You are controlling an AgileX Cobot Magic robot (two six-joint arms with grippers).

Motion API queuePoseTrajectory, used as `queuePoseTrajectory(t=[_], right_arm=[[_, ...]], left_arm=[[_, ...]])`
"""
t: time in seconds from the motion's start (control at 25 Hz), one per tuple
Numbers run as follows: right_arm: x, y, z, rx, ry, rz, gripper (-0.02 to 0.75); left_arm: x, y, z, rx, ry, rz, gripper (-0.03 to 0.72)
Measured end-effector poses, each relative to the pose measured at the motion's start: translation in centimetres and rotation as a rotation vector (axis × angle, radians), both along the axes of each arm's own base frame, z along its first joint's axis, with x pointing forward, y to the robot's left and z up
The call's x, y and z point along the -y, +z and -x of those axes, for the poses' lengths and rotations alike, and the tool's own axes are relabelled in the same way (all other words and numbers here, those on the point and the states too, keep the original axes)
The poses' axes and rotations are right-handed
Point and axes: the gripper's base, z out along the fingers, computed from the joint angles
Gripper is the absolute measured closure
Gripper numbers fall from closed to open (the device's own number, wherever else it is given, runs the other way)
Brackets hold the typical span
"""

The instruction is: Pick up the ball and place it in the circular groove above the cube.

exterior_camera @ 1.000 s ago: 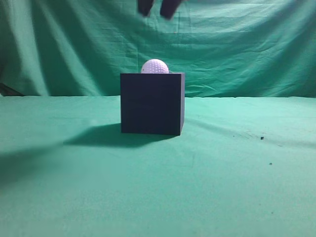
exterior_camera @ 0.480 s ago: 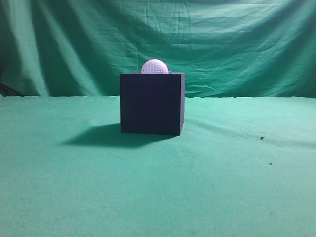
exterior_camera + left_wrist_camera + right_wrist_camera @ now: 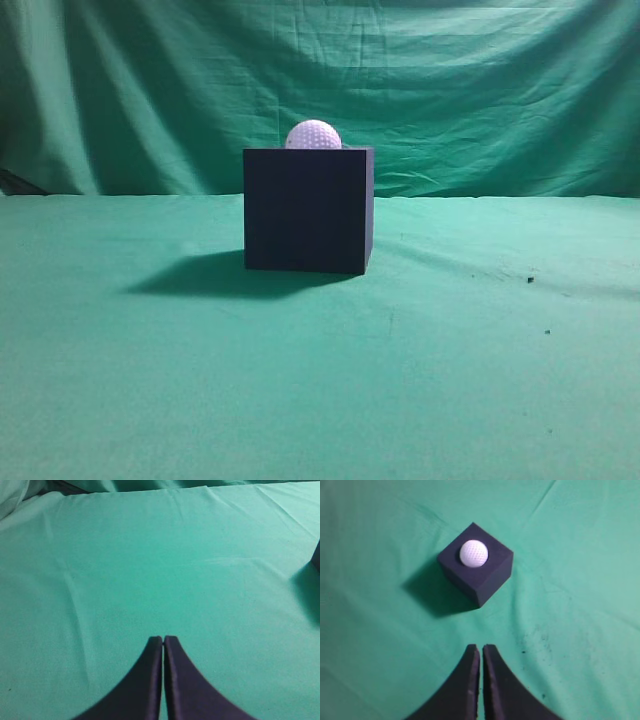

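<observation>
Your view along the table is clear of arms now; a second ago dark fingertips hung at the top edge above the cube [image 3: 308,210], and they have gone, which reads to me as the placing done and the arm pulled back. The cube stands on the green cloth [image 3: 450,380], and its top recess holds the ball [image 3: 313,135] (seated, touching nothing else). The right gripper [image 3: 480,650] sits high above and clear, fingers pressed together, empty; the left gripper [image 3: 163,641] is likewise closed over bare cloth.
</observation>
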Motion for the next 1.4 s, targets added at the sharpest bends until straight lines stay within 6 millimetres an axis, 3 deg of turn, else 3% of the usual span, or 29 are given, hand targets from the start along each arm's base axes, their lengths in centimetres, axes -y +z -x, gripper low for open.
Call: queuePoseTrajectory(t=[0.36,0.64,1.08,1.4], right_arm=[[4.4,-4.1,5.9,0.138,0.000,-0.189,0.738],[7.2,-3.2,9.3,0.281,0.006,-0.307,0.738],[8.3,-3.8,10.0,0.370,0.033,-0.230,0.738],[10.3,-9.2,9.8,0.531,-0.240,-0.239,0.738]], left_arm=[[0.0,0.0,0.0,0.000,0.000,0.000,0.688],[0.0,0.0,0.0,0.000,0.000,0.000,0.688],[0.0,0.0,0.0,0.000,0.000,0.000,0.688],[0.0,0.0,0.0,0.000,0.000,0.000,0.688]])
